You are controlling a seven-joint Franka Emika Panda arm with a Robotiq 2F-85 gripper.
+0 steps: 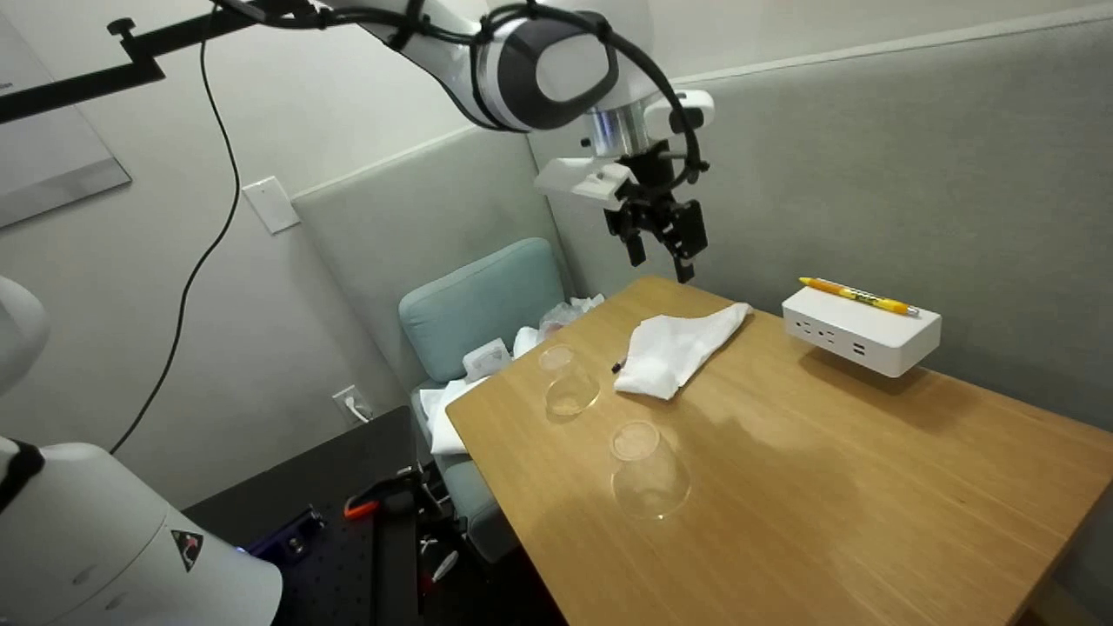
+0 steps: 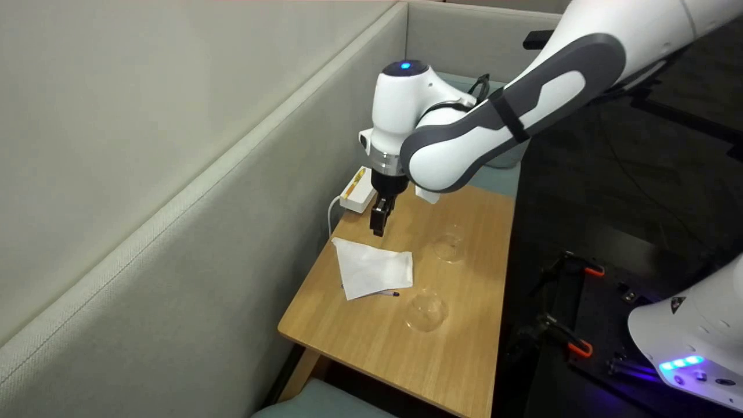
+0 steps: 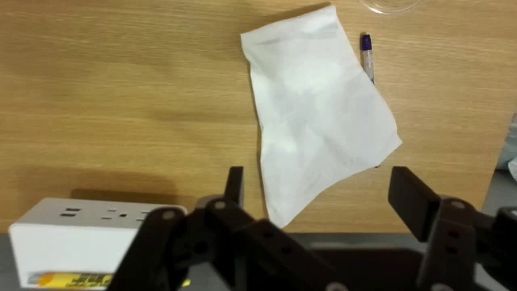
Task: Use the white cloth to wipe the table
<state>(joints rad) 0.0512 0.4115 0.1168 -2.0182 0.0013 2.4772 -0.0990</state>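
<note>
A white cloth point(image 1: 678, 352) lies flat and slightly wrinkled on the wooden table point(image 1: 869, 504), near the edge along the padded wall. It also shows in an exterior view point(image 2: 374, 268) and in the wrist view point(image 3: 315, 109). A pen with a dark purple cap point(image 3: 367, 56) is partly hidden under the cloth; its cap end sticks out. My gripper point(image 1: 661, 261) is open and empty, above the table and apart from the cloth. In the wrist view the gripper's fingers point(image 3: 323, 188) are wide apart, with the cloth's narrow corner showing between them.
Two clear cups point(image 1: 569, 391) point(image 1: 650, 478) stand on the table beside the cloth. A white power outlet box point(image 1: 861, 330) with a yellow pen point(image 1: 856, 297) on top sits at the wall-side edge. A padded grey wall point(image 2: 232, 232) runs along that edge.
</note>
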